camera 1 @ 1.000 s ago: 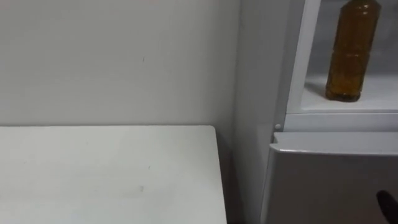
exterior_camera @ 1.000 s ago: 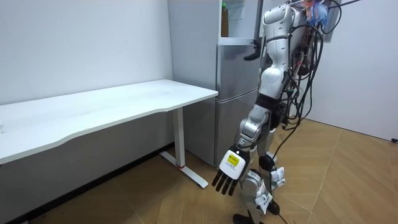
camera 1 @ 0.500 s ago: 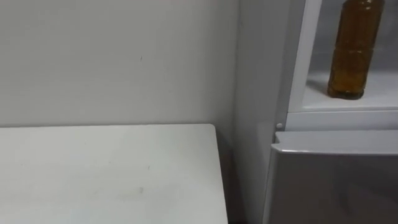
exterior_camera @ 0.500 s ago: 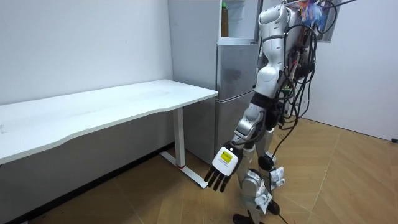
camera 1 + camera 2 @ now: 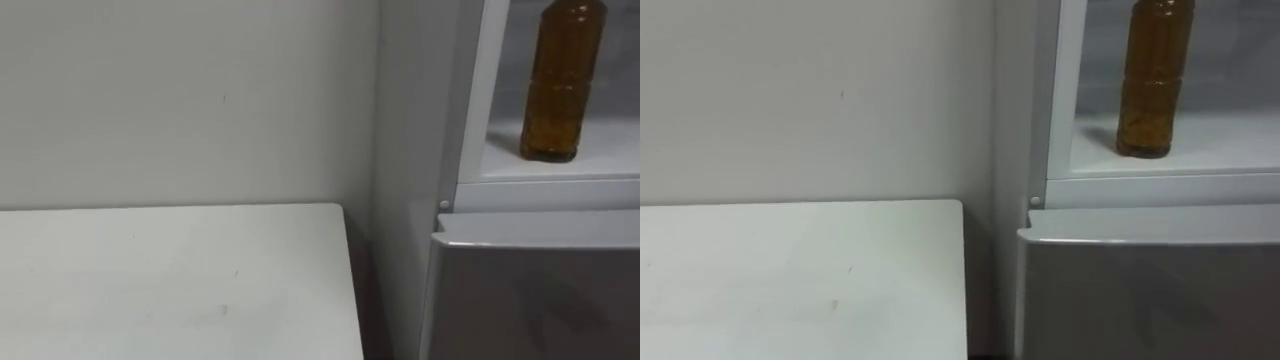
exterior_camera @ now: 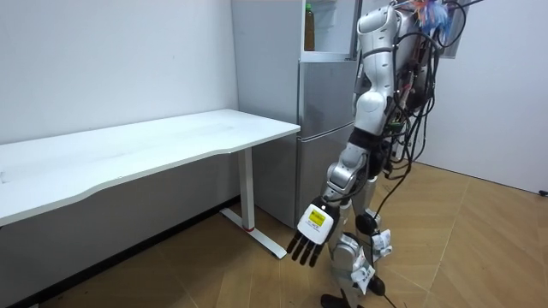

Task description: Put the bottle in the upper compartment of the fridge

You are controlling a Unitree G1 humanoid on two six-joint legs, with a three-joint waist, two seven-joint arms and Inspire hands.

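Note:
An amber bottle (image 5: 560, 80) stands upright on the white shelf (image 5: 610, 150) of the open upper fridge compartment, near its left wall, with nothing touching it. In the room view the bottle (image 6: 309, 30) shows at the top of the grey fridge (image 6: 321, 128), and I stand close in front of it. My left hand (image 6: 310, 237) hangs low beside my leg, open, with straight fingers that hold nothing.
The shut lower fridge door (image 5: 540, 290) lies right below the shelf. A white table (image 5: 170, 280) stands against the wall to the left of the fridge, with a narrow gap between them. Wooden floor stretches out behind me in the room view.
My right hand, raised at the fridge front a second ago, has dropped out of sight. The left hand swung slightly while hanging. The bottle has stayed in place.

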